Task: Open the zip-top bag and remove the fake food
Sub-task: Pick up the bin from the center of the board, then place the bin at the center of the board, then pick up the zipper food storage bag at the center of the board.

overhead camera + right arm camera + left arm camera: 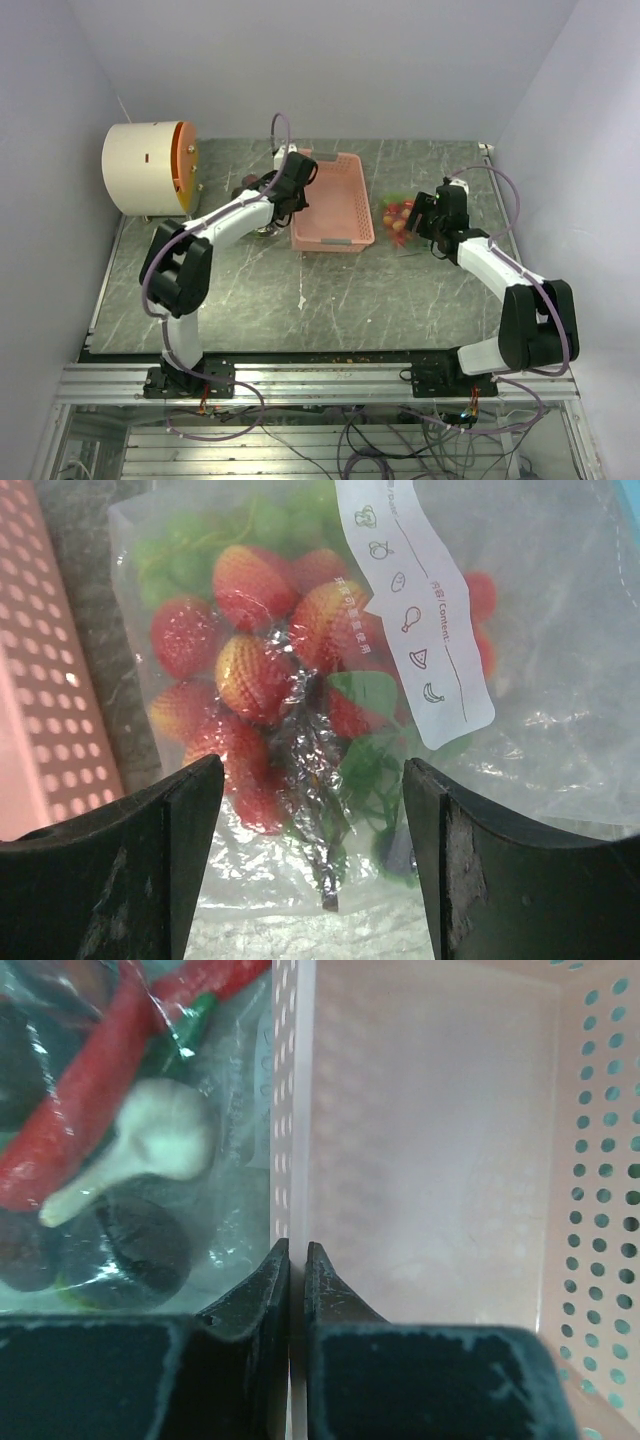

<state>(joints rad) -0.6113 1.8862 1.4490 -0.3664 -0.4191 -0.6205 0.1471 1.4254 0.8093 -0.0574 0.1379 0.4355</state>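
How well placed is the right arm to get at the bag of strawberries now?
Probably yes. The right gripper is open directly over the zip-top bag of fake strawberries, with nothing between them; the pink basket lies off to one side.

The pink basket (333,200) stands in the middle of the desk (350,300), its wall filling the left jaws' narrow gap. The strawberry bag (300,680) lies below the wide-spread right jaws. The near half is free.
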